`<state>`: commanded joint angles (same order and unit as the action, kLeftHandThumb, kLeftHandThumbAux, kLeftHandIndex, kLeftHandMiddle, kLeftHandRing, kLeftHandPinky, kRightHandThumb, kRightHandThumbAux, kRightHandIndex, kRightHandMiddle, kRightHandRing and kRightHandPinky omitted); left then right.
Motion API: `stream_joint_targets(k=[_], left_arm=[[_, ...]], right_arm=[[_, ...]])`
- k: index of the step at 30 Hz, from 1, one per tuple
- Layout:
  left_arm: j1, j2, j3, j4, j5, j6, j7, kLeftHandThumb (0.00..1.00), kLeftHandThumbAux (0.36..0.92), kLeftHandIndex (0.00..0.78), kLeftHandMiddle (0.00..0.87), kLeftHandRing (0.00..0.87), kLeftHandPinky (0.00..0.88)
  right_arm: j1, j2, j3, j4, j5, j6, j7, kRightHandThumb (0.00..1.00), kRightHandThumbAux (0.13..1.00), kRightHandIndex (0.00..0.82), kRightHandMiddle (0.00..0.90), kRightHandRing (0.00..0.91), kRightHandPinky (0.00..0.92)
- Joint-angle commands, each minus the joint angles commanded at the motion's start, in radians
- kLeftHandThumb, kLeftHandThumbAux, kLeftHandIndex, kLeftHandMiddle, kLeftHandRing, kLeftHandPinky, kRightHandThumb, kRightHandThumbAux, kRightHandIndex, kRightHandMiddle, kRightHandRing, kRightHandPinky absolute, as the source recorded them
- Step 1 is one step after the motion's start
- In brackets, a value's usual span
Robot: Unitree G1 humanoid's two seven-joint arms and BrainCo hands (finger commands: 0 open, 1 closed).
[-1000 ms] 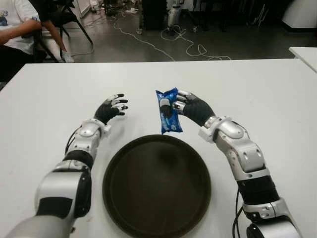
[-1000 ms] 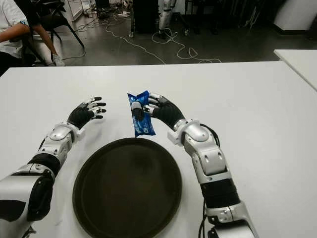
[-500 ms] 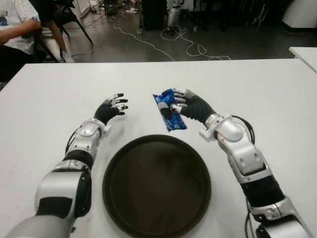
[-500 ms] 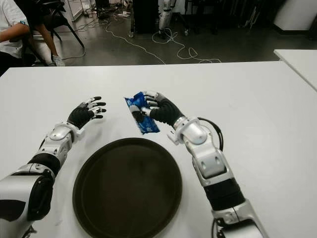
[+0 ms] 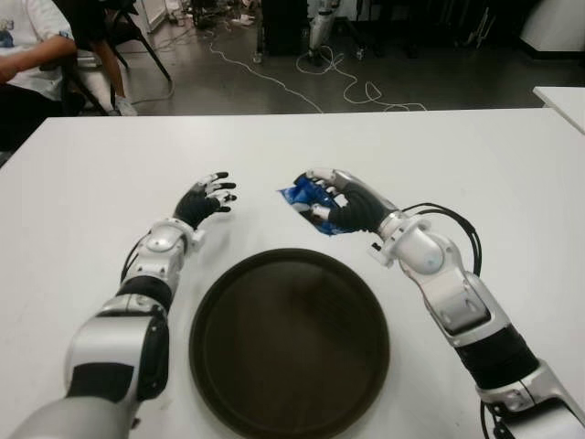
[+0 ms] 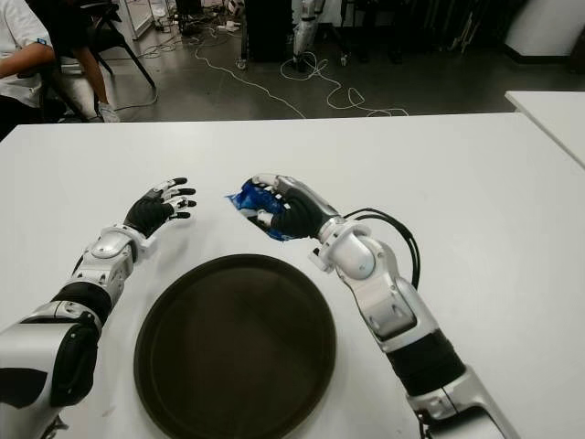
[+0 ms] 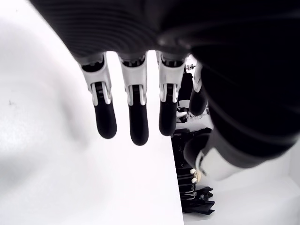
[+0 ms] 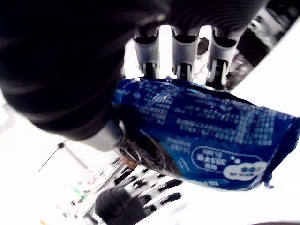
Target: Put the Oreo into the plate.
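Note:
My right hand point(image 5: 331, 202) is shut on the blue Oreo pack point(image 5: 300, 195), which it holds above the white table just beyond the far rim of the dark round plate point(image 5: 289, 338). In the right wrist view the blue Oreo pack point(image 8: 206, 140) lies across the palm with the fingers point(image 8: 183, 58) curled over it. The plate sits near the table's front edge and holds nothing. My left hand point(image 5: 207, 198) shows to the left of the pack, fingers spread, nothing in it.
The white table point(image 5: 475, 174) stretches wide on both sides of the plate. A seated person point(image 5: 32, 55) is at the far left beyond the table. Cables point(image 5: 347, 87) lie on the floor behind. Another white table's corner point(image 5: 562, 96) shows at the far right.
My right hand has turned palm down and drawn in over the Oreo pack, tipping it from upright to nearly flat. The right forearm swung outward. The left hand stayed still.

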<state>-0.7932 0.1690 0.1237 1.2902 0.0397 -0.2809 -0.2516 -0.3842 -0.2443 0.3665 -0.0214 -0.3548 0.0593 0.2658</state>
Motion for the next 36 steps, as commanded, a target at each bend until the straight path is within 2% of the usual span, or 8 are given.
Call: stream_joint_targets(k=[5,9,16,20,29,31,36], left_arm=[[0.000,-0.001,0.001,0.001,-0.001,0.000,0.000,0.000,0.693,0.133,0.212,0.232,0.250],[0.000,-0.002,0.000,0.001,0.000,0.002,0.003,0.000,0.711,0.132,0.210,0.229,0.241],[0.001,-0.002,-0.003,0.000,0.002,0.001,0.001,0.000,0.704,0.133,0.207,0.227,0.241],[0.001,-0.003,-0.003,0.000,0.003,-0.003,0.002,0.000,0.712,0.131,0.210,0.230,0.248],[0.001,-0.007,0.008,-0.003,-0.010,0.004,0.001,0.000,0.749,0.129,0.208,0.227,0.249],[-0.001,-0.007,0.010,-0.002,-0.012,0.007,0.000,0.000,0.755,0.130,0.212,0.233,0.248],[-0.002,-0.006,0.009,-0.002,-0.011,0.010,-0.002,0.000,0.726,0.135,0.214,0.236,0.245]], right_arm=[[0.011,-0.001,-0.004,0.009,0.000,-0.053,0.000,0.700,0.730,0.431,0.715,0.743,0.763],[0.010,-0.022,0.005,0.013,0.011,-0.102,0.043,0.703,0.730,0.430,0.696,0.724,0.746],[0.012,-0.038,0.008,0.008,0.011,-0.128,0.086,0.702,0.730,0.430,0.674,0.698,0.713],[0.013,-0.042,0.014,0.005,0.002,-0.128,0.101,0.701,0.731,0.428,0.663,0.686,0.692],[0.010,-0.046,0.029,-0.037,-0.002,-0.047,0.176,0.701,0.730,0.428,0.648,0.663,0.629],[0.015,-0.041,0.029,-0.040,0.001,-0.049,0.177,0.701,0.730,0.429,0.647,0.658,0.615],[0.027,-0.031,0.025,-0.024,0.016,-0.085,0.168,0.702,0.730,0.429,0.655,0.660,0.606]])
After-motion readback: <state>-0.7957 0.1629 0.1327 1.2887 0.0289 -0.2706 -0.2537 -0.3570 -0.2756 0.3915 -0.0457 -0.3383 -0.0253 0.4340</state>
